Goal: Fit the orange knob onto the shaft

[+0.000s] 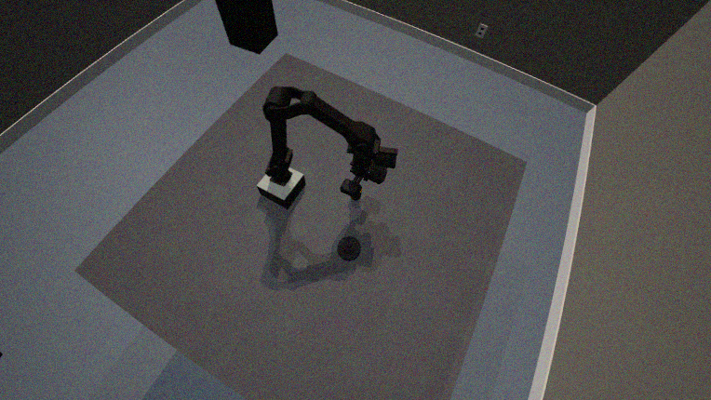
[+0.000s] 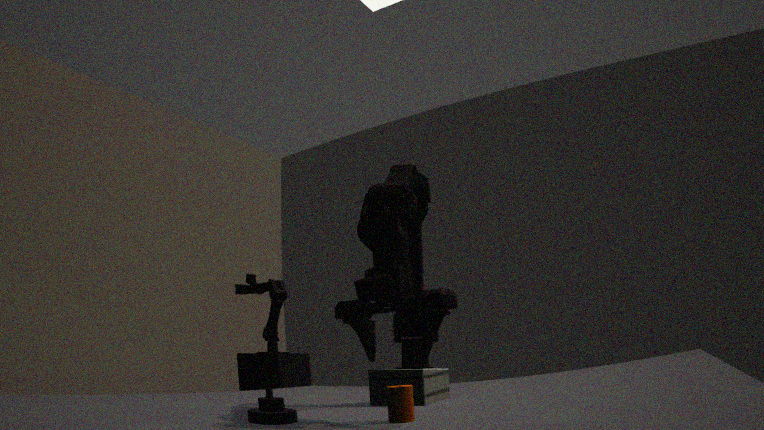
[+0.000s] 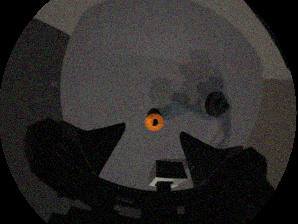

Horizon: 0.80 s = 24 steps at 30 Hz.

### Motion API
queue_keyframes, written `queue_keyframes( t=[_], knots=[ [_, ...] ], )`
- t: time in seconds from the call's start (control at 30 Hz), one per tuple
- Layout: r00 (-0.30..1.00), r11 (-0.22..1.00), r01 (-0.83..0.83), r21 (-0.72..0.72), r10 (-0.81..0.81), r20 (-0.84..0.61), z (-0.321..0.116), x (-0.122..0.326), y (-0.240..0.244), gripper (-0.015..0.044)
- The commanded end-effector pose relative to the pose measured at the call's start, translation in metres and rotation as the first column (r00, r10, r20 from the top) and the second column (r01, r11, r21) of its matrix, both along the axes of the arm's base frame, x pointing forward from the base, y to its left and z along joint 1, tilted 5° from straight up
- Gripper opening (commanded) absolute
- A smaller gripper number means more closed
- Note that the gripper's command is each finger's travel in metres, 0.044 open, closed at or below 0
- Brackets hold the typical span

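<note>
The orange knob [image 2: 400,403] [image 3: 148,124] stands upright on the floor, with its dark hole facing up in the wrist view. In the top view only a sliver of it shows beside a finger. My gripper [image 2: 399,362] [image 3: 153,130] is wide open and empty, pointing down above the knob. In the wrist view the knob appears between the fingertips, a little beyond them. The dark round pedestal [image 1: 348,248] [image 2: 272,416] [image 3: 217,104] stands apart from the knob, to its right in the wrist view. Its shaft is hard to make out, and the flat side cannot be seen.
The arm's pale-topped base block [image 1: 293,184] [image 2: 437,385] [image 3: 185,171] stands behind the knob in the exterior view. A dark box [image 1: 248,24] [image 2: 291,369] is farther off, with an arm-like shape above it in the exterior view. The arm's shadow falls around the pedestal.
</note>
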<state>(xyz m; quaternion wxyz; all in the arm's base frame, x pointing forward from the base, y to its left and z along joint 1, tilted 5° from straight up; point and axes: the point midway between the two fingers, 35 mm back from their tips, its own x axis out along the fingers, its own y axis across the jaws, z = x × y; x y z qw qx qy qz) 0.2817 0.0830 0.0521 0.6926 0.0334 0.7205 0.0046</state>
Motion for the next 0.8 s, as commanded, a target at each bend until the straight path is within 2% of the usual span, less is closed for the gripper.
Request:
queue_keyframes(
  t=[0.0,0.77],
  knots=[
    [1.000,1.000,0.008,-0.010,-0.008,-0.015,-0.013,-0.004,-0.002,0.0440],
    [1.000,1.000,0.008,-0.009,-0.008,-0.015,-0.053,-0.005,0.001,0.0440]
  ],
)
